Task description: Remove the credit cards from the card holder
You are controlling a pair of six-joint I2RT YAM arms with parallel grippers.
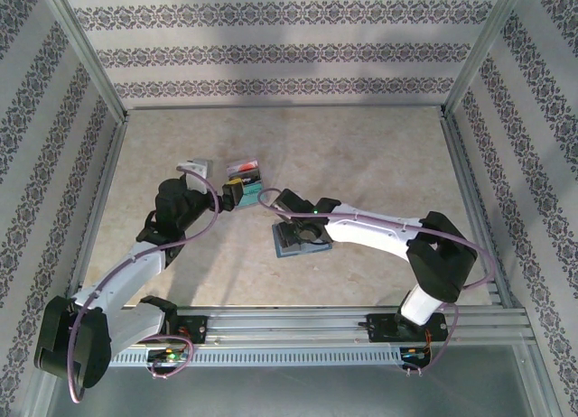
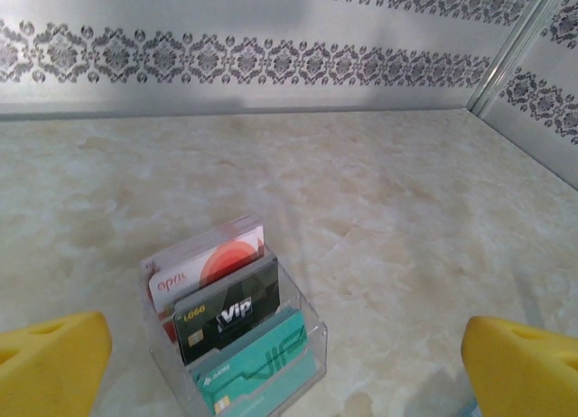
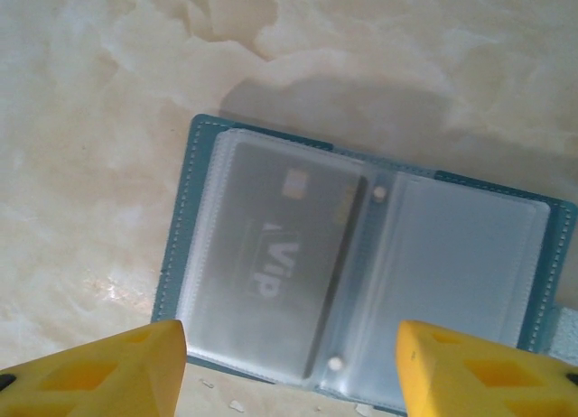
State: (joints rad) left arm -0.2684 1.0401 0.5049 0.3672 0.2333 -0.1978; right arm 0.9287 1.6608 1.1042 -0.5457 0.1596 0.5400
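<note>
From overhead I see the marbled table [image 1: 379, 164] with both arms reaching in from its near edge. The right arm [image 1: 379, 229] stretches toward the table's middle and covers the far part of the holder [image 1: 296, 247]. There I get just its near strip, lying flat a little nearer the near edge than the centre. The left arm [image 1: 135, 271] bends up from the near left corner toward the stand [image 1: 246, 171], which sits left of centre, toward the far edge. Just left of the stand is a pale part of that arm.

On the right wrist feed the holder lies open, blue-grey with pale stitching along its rim. Two clear sleeves [image 3: 461, 264] are snapped inside. One holds a dark VIP card [image 3: 271, 264], hazy through the plastic; whether the other holds anything I cannot tell. The right gripper [image 3: 293, 372] hangs above, partly open, its fingers hiding two of the holder's corners.

The left gripper [image 2: 287, 363] is wide open, its yellow fingertips [image 2: 50, 358] cut off at the picture's lower corners, either side of the stand. The stand holds, back to front, a white card [image 2: 212, 264] with a red circle, a black card [image 2: 226, 316] reading VIP, and a teal card [image 2: 262, 367]. Each hides the lower part of the one behind.
</note>
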